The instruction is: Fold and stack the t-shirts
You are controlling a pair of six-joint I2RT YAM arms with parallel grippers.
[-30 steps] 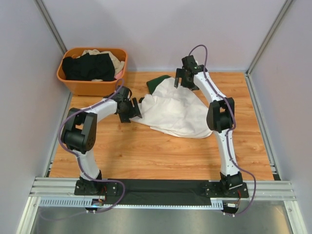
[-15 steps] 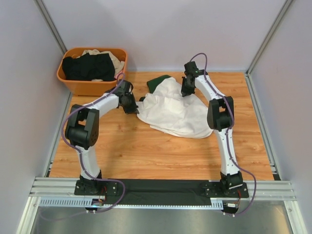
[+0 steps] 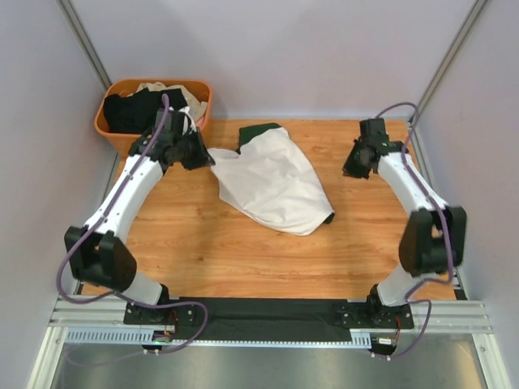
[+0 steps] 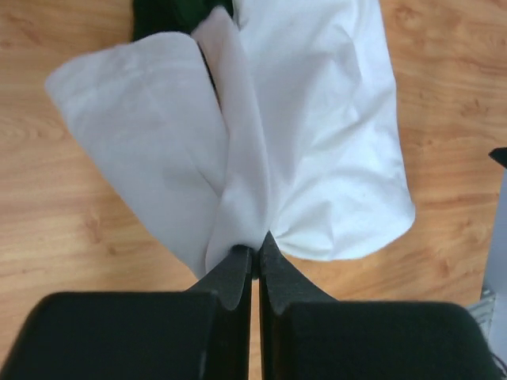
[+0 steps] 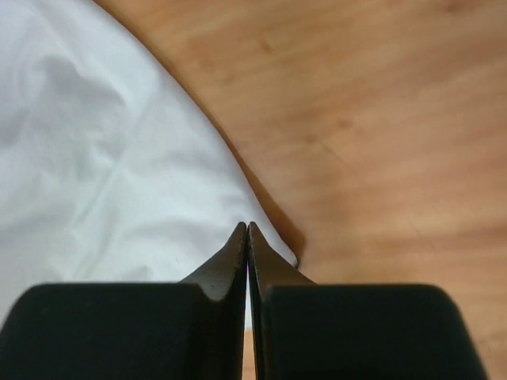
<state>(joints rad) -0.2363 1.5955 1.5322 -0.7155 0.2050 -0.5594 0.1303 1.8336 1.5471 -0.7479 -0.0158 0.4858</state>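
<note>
Over the table, top view: white cloth t-shirt with dark green sleeves [image 3: 272, 182] lies rumpled mid-table, not yet folded. Its long axis runs from far-left, where a green sleeve [image 3: 259, 134] shows, to near-right.
Left gripper, top view: left gripper [image 3: 199, 154] sits at the shirt's left corner, just beside the orange plastic basket [image 3: 117, 139].
Right gripper, top view: right gripper [image 3: 354, 166] hangs to the right of the shirt, clear of its edge, over bare wooden table [image 3: 243, 259].
Basket, top view: a black t-shirt [image 3: 130, 113] and a beige t-shirt [image 3: 195, 101] wait inside.
Left wrist view: left gripper [image 4: 255, 253] has its jaws pressed together on a gathered fold of the shirt [image 4: 317, 119]. The cloth fans away from the tips.
Right wrist view: right gripper [image 5: 247, 229] has its jaws closed flat on each other, with nothing seen between them. The shirt [image 5: 95, 158] lies to their left, its curved edge passing below the tips.
Coming move, judged: the left arm has the cloth, so the right must reach leftward to a free edge to spread it flat.
</note>
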